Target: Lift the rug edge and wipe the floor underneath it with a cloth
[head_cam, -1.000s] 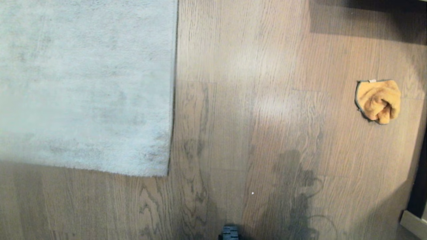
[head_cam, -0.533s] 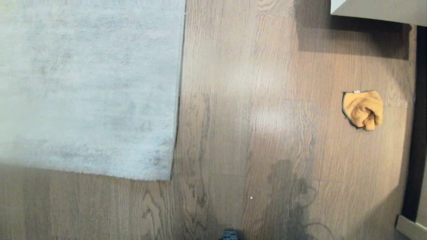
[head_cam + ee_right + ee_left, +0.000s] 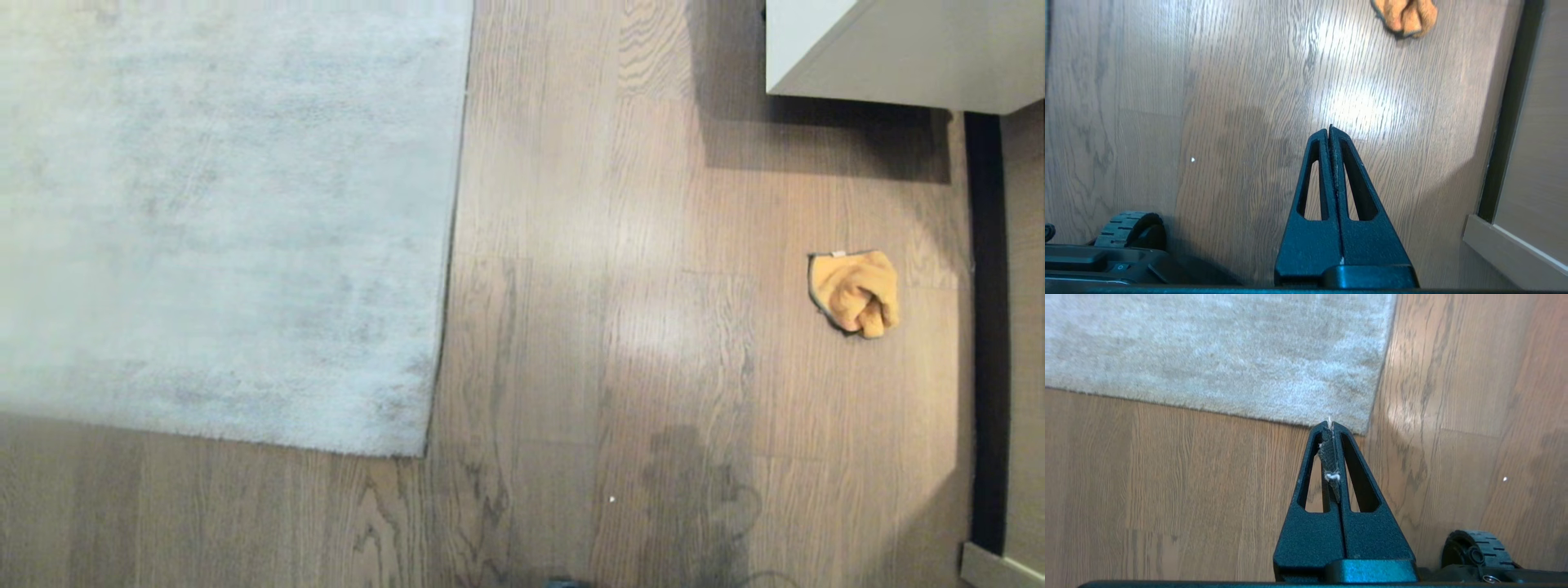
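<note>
Both grippers, left and right, are seen pressed together, empty; rug edge lies flat on floor; cloth is crumpled well apart.

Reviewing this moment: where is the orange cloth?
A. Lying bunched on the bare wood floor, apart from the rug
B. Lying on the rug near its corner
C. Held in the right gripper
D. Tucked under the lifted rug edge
A: the cloth lies crumpled on the floor, well to the right of the rug edge, which lies flat; both the left gripper and the right gripper are shut and empty.
</note>
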